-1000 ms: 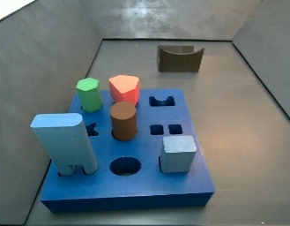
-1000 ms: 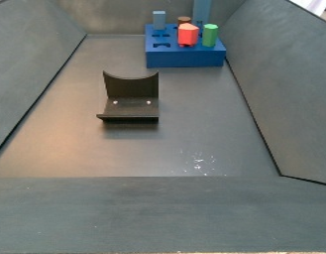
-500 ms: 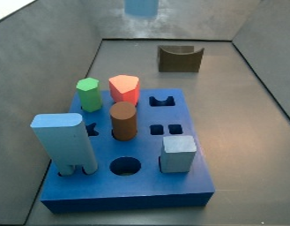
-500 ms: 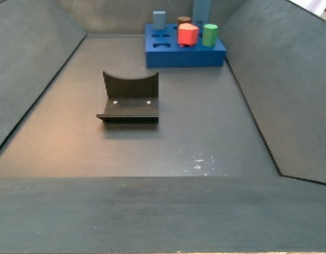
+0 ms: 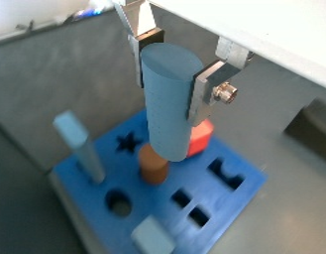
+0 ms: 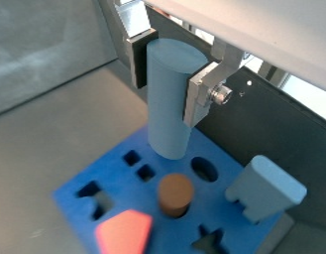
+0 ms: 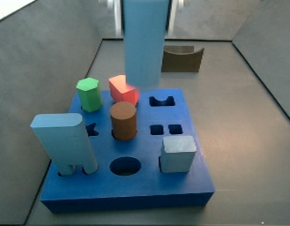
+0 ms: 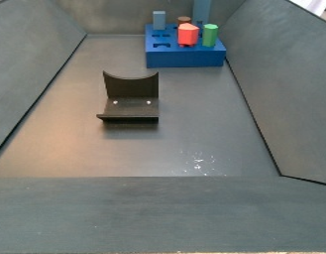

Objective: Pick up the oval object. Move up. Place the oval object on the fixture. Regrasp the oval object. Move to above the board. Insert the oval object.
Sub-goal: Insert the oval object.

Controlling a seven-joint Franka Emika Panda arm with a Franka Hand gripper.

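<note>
Wrist views: you see the gripper (image 5: 176,71) clamped on the oval object (image 5: 168,109), its 2 silver fingers (image 6: 205,91) pressing the upper part of the peg from both sides.
Position: the oval object (image 7: 144,44) hangs upright above the board (image 7: 141,190), over the zone of the red peg (image 7: 122,90) and the brown cylinder (image 7: 122,121); it does not touch the board yet.
Handling: I judge the peg stiff and light, with smooth matte sides that may slip, so you keep the hold high on its curved sides.
Shapes: the board is a thick bright-blue slab with cut holes; the round hole (image 7: 126,165) near its front edge is free.
Fixture: the fixture (image 8: 128,96) stands well apart from the board, dark, with a U notch, nothing in it.
</note>
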